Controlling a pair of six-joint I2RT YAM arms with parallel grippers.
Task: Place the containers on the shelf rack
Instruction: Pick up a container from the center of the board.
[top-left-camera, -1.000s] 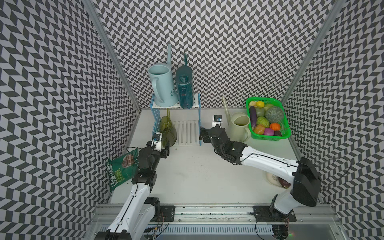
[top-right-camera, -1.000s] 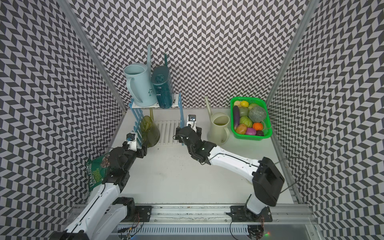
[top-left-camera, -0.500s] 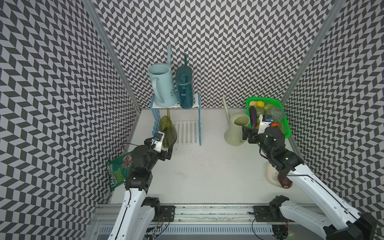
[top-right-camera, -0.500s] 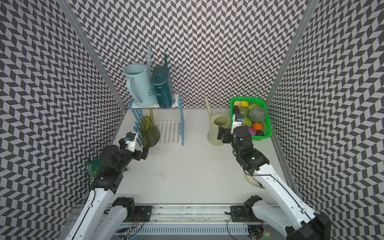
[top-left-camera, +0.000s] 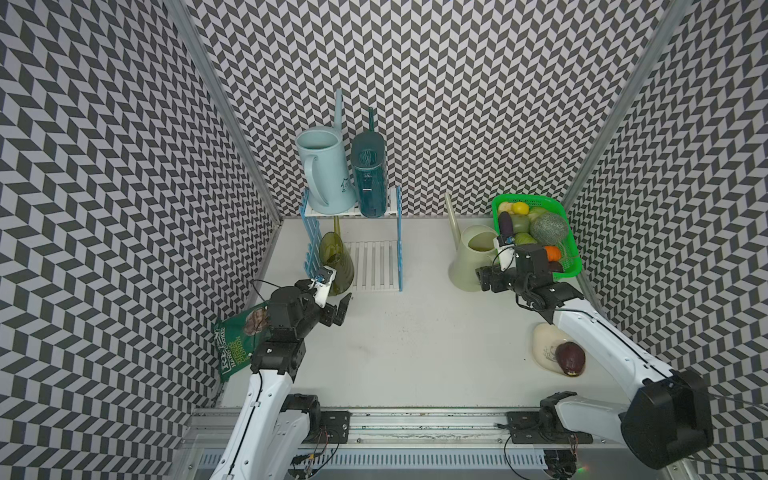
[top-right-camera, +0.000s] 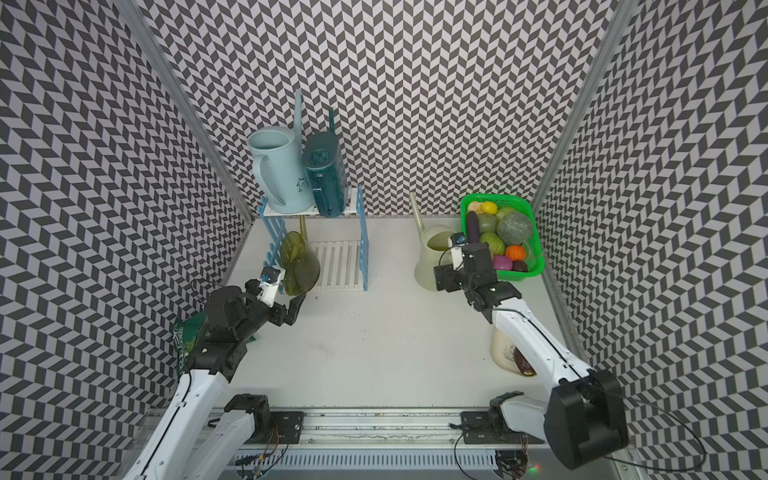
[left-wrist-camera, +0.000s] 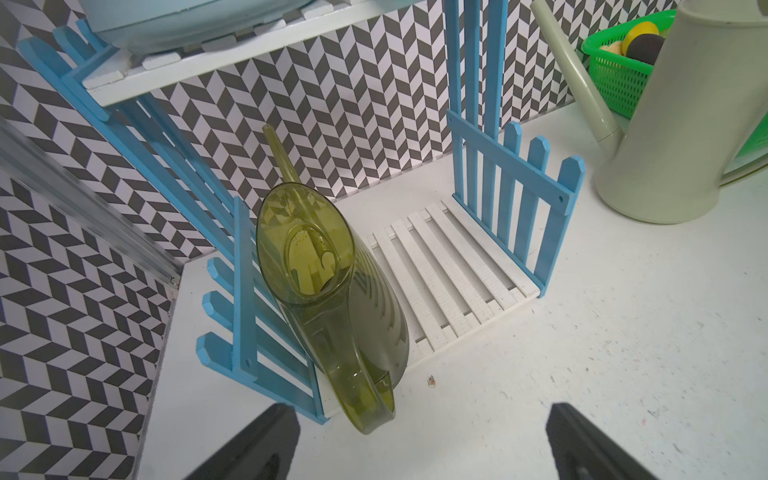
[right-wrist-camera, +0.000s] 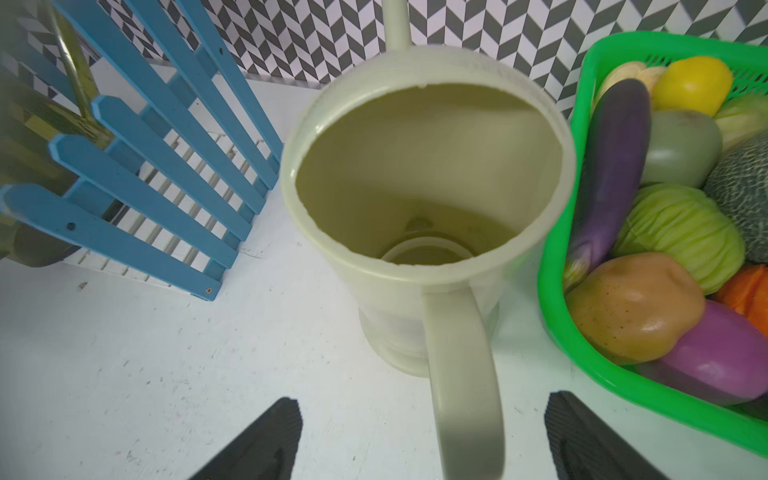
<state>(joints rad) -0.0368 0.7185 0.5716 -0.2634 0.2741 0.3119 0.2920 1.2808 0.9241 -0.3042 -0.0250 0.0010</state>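
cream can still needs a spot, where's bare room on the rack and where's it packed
Free: the lower shelf slats between the leaning olive-green can and the side frame nearer the cream can; the table in front of it. Crowded: the top shelf, filled by the light blue can and dark teal can; the cream can stands close beside the green basket.

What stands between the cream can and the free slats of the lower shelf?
The shelf rack's blue side frame stands between the cream can and those slats; the rack's front looks open. The olive can leans at the far end.
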